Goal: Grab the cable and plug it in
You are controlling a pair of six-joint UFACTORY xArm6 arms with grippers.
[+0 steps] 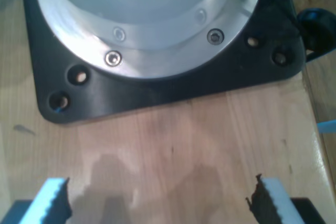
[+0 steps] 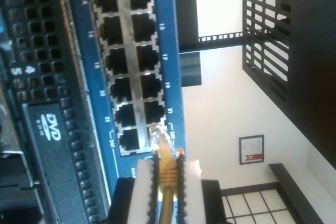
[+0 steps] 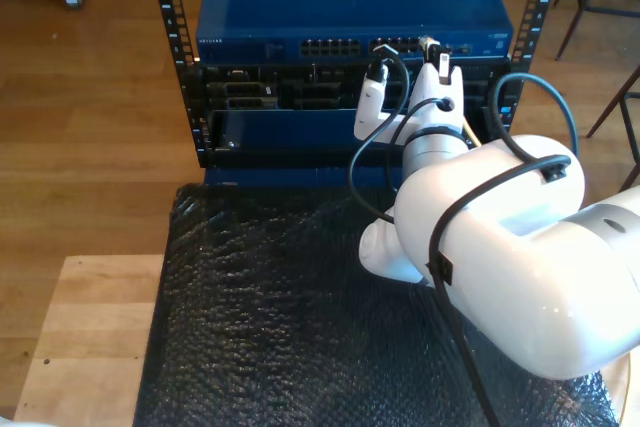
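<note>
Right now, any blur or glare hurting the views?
Second wrist view: the wall behind is bright white, but the switch ports and the plug in my second tool stay readable. First wrist view: soft overall. Exterior view: sharp, evenly lit.

Warm wooden floor point(image 3: 90, 97) around a black rack point(image 3: 180, 57); white wall point(image 2: 220, 103) with a framed notice point(image 2: 251, 149).

The yellow cable point(image 2: 167, 182) points its clear plug point(image 2: 159, 139) at a port on the blue switch point(image 2: 173, 51).
</note>
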